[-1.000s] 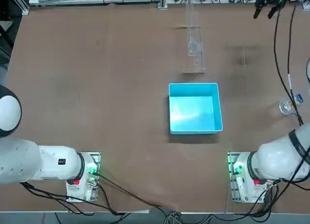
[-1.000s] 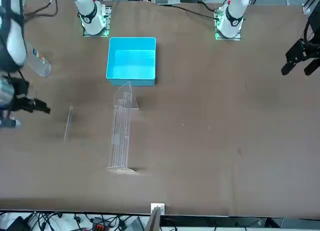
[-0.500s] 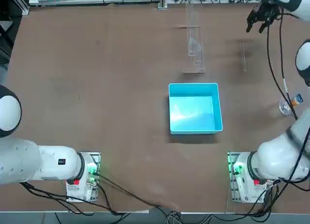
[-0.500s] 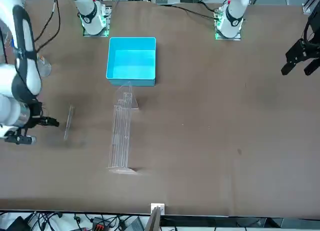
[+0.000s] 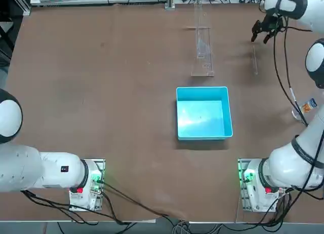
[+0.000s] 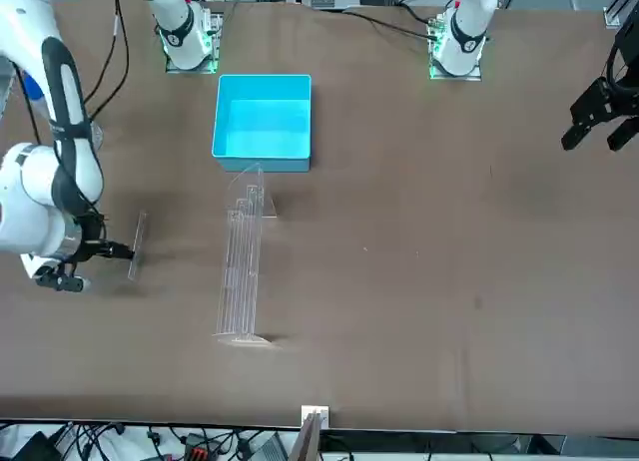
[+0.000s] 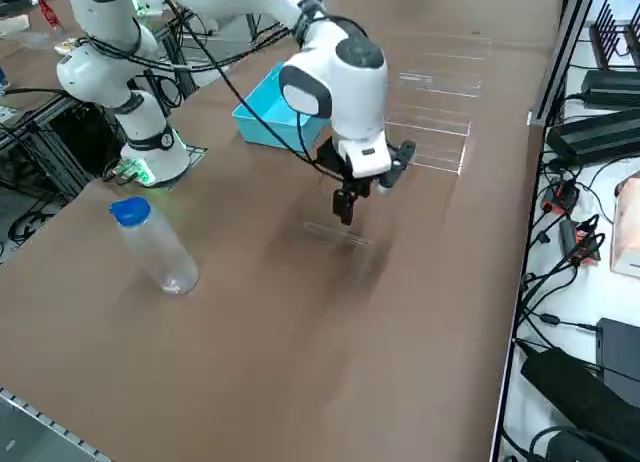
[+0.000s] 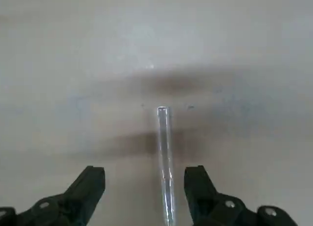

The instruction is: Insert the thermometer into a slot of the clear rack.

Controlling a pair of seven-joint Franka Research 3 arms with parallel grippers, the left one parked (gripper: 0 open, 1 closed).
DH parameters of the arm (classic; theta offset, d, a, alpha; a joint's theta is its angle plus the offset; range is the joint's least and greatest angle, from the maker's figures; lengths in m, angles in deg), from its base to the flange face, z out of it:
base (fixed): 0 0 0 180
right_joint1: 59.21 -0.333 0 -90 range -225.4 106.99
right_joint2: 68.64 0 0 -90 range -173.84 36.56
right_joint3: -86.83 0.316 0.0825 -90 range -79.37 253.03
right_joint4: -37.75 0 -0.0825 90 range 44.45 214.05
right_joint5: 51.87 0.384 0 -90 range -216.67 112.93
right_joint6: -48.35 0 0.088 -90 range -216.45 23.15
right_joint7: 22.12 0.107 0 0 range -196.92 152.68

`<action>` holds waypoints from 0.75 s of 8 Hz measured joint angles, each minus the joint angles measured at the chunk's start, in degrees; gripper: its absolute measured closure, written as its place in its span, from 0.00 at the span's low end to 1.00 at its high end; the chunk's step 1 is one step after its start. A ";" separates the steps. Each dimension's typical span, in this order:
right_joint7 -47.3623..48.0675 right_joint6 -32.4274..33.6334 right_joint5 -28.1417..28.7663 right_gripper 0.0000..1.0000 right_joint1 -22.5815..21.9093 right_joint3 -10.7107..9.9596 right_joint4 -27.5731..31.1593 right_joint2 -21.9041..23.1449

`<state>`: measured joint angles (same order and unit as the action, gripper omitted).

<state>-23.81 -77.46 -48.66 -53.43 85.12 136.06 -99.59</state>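
The thermometer [image 5: 254, 60] is a thin clear rod lying flat on the brown table, to the right of the clear rack [image 5: 203, 41]. It also shows in the front view [image 6: 137, 243] and the right side view [image 7: 337, 232]. My right gripper [image 5: 259, 38] hangs open just above the rod's far end, nothing in its grasp. In the wrist view the thermometer [image 8: 165, 162] runs up between the two black fingers of the gripper [image 8: 145, 179], nearer one finger than the other. The rack [image 6: 243, 261] lies lengthwise on the table, apart from the gripper.
A cyan square bin [image 5: 203, 112] sits near the table's middle, on the robot's side of the rack. A small clear bottle [image 5: 302, 108] with a blue cap [image 7: 155, 244] stands at the right edge. Cables and equipment run along the table's far edge.
My right gripper has swung in from the table's far right corner toward the thermometer and come lower over its far end. The fingers have stayed open. The thermometer and rack have not moved.
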 joint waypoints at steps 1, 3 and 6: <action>0.03 -3.89 0.00 0.01 0.02 -0.01 2.34 -0.33; 0.02 -10.39 -0.05 0.01 0.05 -0.01 6.77 -0.89; 0.00 -13.17 -0.06 0.04 0.13 -0.05 9.50 -1.41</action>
<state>-23.81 -90.63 -48.72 -53.30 85.07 145.55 -100.99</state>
